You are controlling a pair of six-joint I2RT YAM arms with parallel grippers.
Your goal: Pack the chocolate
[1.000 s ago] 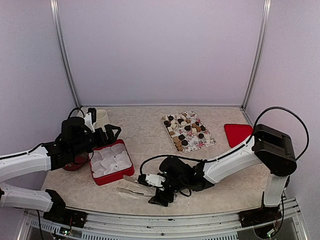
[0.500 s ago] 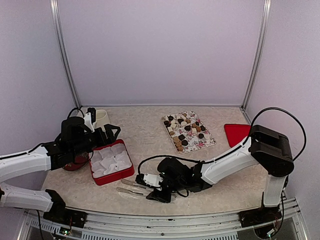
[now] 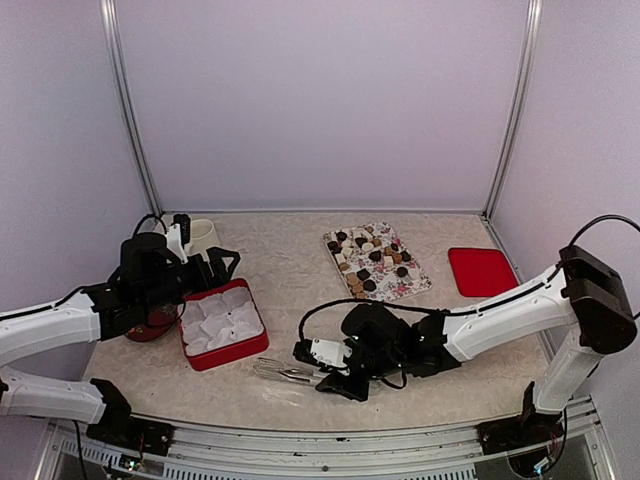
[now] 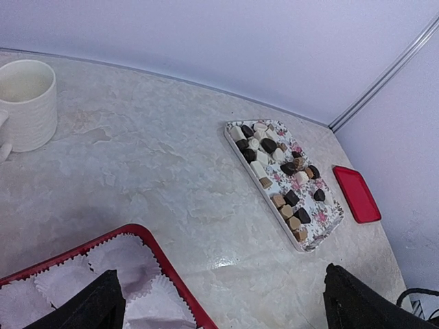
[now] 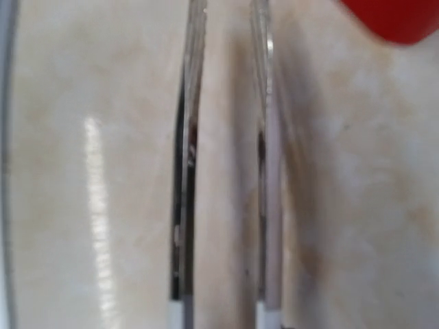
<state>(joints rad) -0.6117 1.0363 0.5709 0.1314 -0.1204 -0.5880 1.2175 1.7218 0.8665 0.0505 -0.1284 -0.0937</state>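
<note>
The chocolate (image 3: 368, 258) (image 4: 274, 159) lies as several small dark, tan and cream pieces on a floral tray (image 3: 408, 288) (image 4: 322, 221) at the back middle. My right gripper (image 3: 336, 379) sits low at the front of the table, shut on a pair of slim clear tongs (image 3: 285, 373) that point left. In the right wrist view the two tong arms (image 5: 188, 171) run side by side, close over the table. My left gripper (image 3: 225, 263) (image 4: 230, 305) hangs open over the red box (image 3: 226, 357) (image 4: 164, 264) of white paper cups, holding nothing.
A white mug (image 3: 203, 236) (image 4: 25, 103) stands at the back left. A flat red lid (image 3: 478, 269) (image 4: 357, 194) lies at the right. A dark red dish (image 3: 152, 327) shows partly under my left arm. A red corner (image 5: 398, 19) shows past the tongs.
My right gripper has closed round the tongs, pressing their arms nearer together, and has drawn them a little to the right. The right arm's elbow swung right. The left arm has not moved.
</note>
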